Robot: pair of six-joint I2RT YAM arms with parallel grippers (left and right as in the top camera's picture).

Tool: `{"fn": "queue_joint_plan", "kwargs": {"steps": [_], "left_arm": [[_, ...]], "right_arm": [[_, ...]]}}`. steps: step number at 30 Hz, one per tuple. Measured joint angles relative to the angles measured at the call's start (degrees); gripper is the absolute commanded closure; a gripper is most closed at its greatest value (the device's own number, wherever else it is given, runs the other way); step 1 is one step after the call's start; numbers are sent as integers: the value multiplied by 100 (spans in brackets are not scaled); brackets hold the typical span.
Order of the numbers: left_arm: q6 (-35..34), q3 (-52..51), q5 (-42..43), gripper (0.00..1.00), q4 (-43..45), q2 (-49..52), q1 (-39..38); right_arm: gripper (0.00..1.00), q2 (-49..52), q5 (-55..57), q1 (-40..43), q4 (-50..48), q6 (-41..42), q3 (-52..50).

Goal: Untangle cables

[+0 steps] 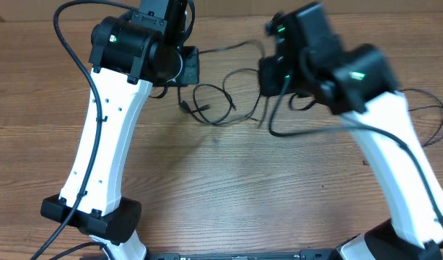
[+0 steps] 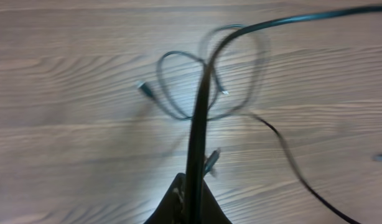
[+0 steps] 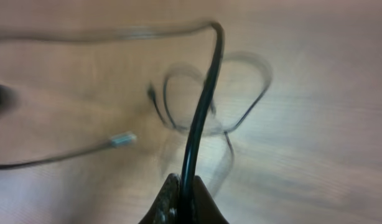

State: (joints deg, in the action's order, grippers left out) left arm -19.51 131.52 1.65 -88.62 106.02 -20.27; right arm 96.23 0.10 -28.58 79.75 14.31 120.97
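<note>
On the wooden table [image 1: 229, 188], the thin black cables [image 1: 213, 107] lie in loose overlapping loops in the upper middle of the overhead frame, between the two arms' heads. The left gripper [image 1: 187, 66] sits just to the upper left of the loops and the right gripper [image 1: 268, 76] just to their upper right; the right arm is motion-blurred. In the left wrist view, the left gripper [image 2: 192, 186] is at the bottom centre with its jaws pressed together on a strand of the cables [image 2: 200, 112]. That strand climbs straight up the frame, then bends off to the upper right corner. Behind it the loops rest on the table, with a small plug [image 2: 144, 89] at their left side. In the right wrist view, the right gripper [image 3: 183, 186] is also at the bottom centre, jaws clamped on a strand [image 3: 200, 106] that rises, curves over near the top and trails off to the left edge. The loops behind it are blurred, and a light-tipped connector [image 3: 124, 138] hangs in the air at the left.
</note>
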Motion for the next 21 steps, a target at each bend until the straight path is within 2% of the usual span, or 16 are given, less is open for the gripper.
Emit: {"fn": "queue_joint_plan", "kwargs": {"steps": [7,19,21], "left_arm": [[0,0,688,96,382,0,0],[22,0,1064,94,511,101,-452],[28,0,1082,88,514,232,-590]], "right_arm": [[96,-63,785,87,160,-83,1351],[96,350,887,302,1010,-83,1436],[96,461,887,402,1010,-81,1436]]}}
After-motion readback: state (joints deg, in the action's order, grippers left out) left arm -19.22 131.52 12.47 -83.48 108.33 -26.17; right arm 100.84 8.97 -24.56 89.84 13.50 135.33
